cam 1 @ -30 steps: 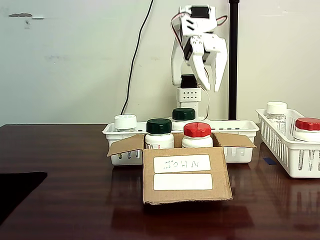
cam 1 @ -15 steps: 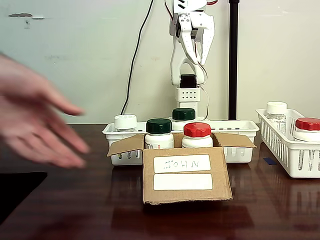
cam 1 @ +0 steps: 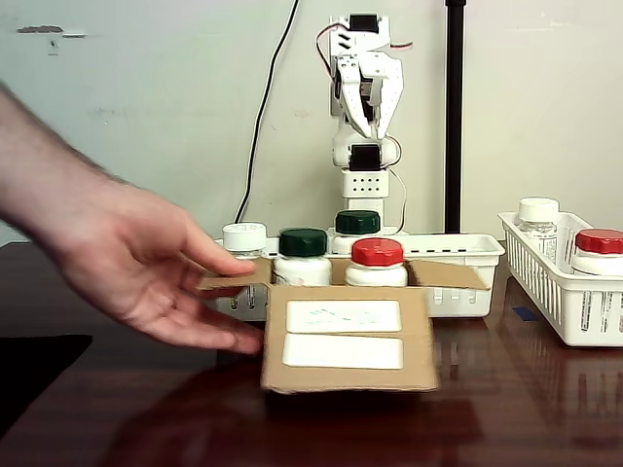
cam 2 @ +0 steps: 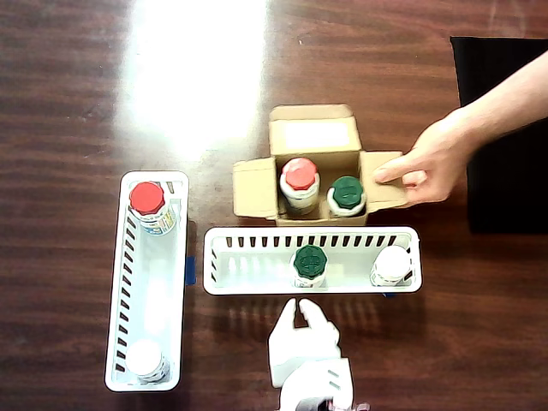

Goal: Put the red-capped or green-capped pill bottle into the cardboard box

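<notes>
Pill bottle (cam 2: 299,182) with red cap is seen upright inside cardboard box (cam 2: 312,135), mid-bench, beside a green-capped one. Robot hand (cam 1: 368,97) is raised, fingers closed, empty. Bottle is judged light, rigid, probably slick-sided; ribbed cap is best gripped.

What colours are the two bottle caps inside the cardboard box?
One red, one dark green; clearest in the overhead view.

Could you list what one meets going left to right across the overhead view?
Long white basket holding a red-capped bottle → cardboard box → pill bottle → green-capped bottle in the box → person's hand on the box flap.
</notes>
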